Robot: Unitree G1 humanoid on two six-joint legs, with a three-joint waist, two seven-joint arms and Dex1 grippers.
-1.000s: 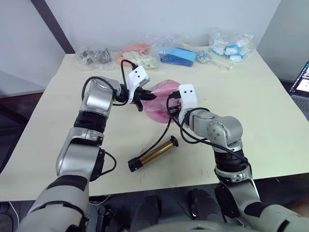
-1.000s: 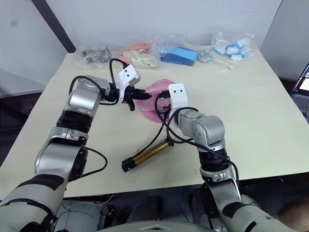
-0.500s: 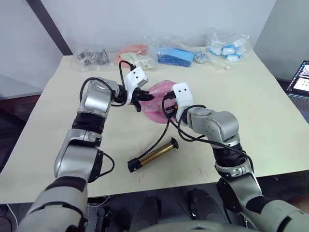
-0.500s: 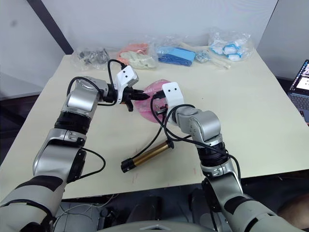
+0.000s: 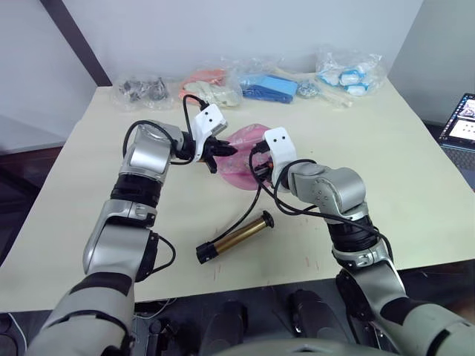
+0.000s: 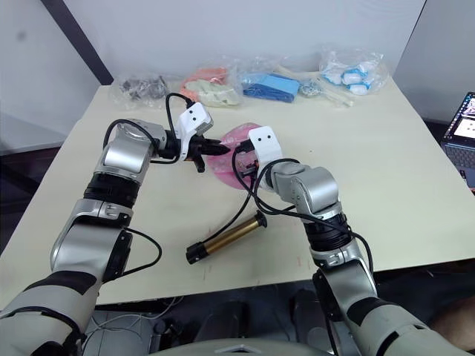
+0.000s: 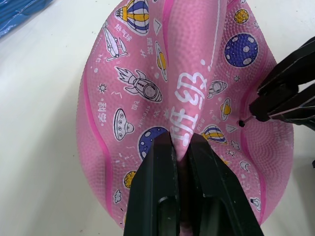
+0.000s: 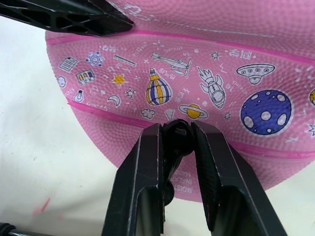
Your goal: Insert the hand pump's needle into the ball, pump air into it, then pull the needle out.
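Needle [image 7: 244, 121], a thin metal pin in a small black fitting pinched between the right gripper [image 8: 176, 135] fingers, now sits with its tip at the valve of the sagging pink rubber ball [image 5: 249, 156], frame centre; a second ago it stood slightly farther off. Insertion looks underway, pumping not begun. Left gripper [image 7: 180, 147] is clamped on a ball fold. Brass-gold cylindrical hand pump [image 5: 236, 238] lies lower centre. Clear bags [image 5: 349, 70] along the top hold blue, white and orange items.

Both grippers, left gripper [image 5: 220, 151] and right gripper [image 5: 260, 165], at ball [image 5: 245, 159]; hand pump [image 5: 236, 237] lying on table [image 5: 415, 156].
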